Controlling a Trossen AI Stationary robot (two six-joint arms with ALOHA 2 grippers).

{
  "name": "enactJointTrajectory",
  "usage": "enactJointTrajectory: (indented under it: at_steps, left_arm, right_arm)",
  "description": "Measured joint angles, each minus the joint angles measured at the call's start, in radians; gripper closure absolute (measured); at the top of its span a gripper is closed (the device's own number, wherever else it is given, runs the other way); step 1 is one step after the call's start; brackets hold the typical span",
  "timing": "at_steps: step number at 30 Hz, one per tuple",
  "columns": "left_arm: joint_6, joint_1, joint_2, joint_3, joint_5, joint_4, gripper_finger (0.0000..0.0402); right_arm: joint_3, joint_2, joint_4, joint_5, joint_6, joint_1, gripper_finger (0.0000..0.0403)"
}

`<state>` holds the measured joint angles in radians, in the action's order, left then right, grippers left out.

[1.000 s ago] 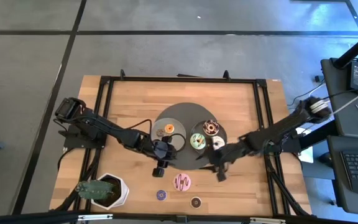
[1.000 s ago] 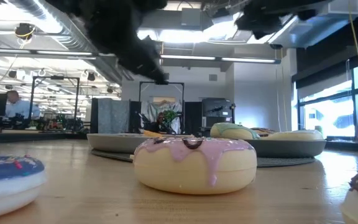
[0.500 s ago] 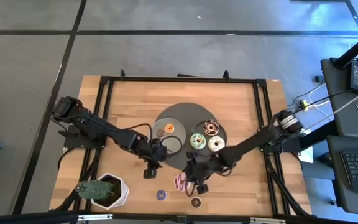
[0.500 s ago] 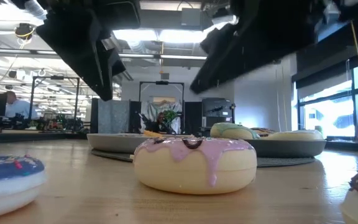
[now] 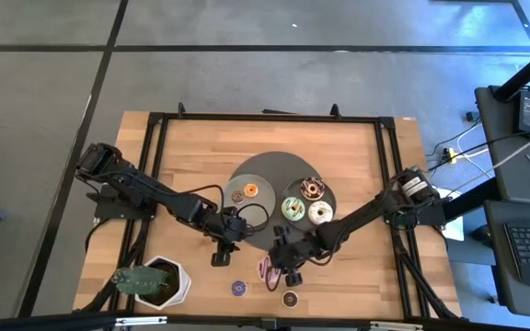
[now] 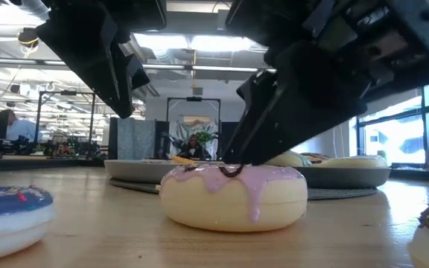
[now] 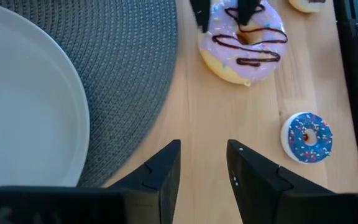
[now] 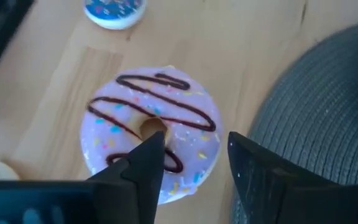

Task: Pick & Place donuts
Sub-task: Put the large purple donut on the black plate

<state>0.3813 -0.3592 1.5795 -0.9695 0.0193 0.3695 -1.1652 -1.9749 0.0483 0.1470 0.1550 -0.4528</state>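
Straddling pink donut [image 8: 152,134], right claw [image 8: 191,163]

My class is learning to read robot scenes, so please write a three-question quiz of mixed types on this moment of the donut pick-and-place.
1. True or false: the right gripper is closed on the pink donut.
2. Multiple choice: what lies on the bare wood beside the pink donut in the left wrist view? A) a blue mini donut B) a fork C) a cup
3. Fill in: the left gripper is open over the wood beside the edge of the grey woven ____.

Key
1. False: its fingers are open, one over the donut's hole, the other past its edge.
2. A
3. mat
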Motion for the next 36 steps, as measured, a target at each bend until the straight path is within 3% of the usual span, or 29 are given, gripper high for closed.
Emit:
enactJointTrajectory:
  at_steps: [21, 24, 30, 36]
  left_arm:
    - [-0.001, 0.001, 0.0, 0.0, 0.0, -0.002, 0.0278]
    - [-0.001, 0.001, 0.0, 0.0, 0.0, -0.003, 0.0279]
    - [-0.001, 0.001, 0.001, 0.0, 0.0, -0.007, 0.0274]
    - [-0.001, 0.001, 0.001, 0.0, -0.002, -0.007, 0.0276]
  right_arm:
    - [-0.023, 0.022, 0.093, -0.038, 0.066, 0.013, 0.0386]
    - [-0.059, 0.1, 0.23, -0.028, 0.033, 0.013, 0.0392]
    - [-0.022, 0.333, 0.553, 0.128, 0.05, 0.041, 0.0393]
    - [0.128, 0.589, 0.621, 0.158, 0.078, 0.159, 0.0395]
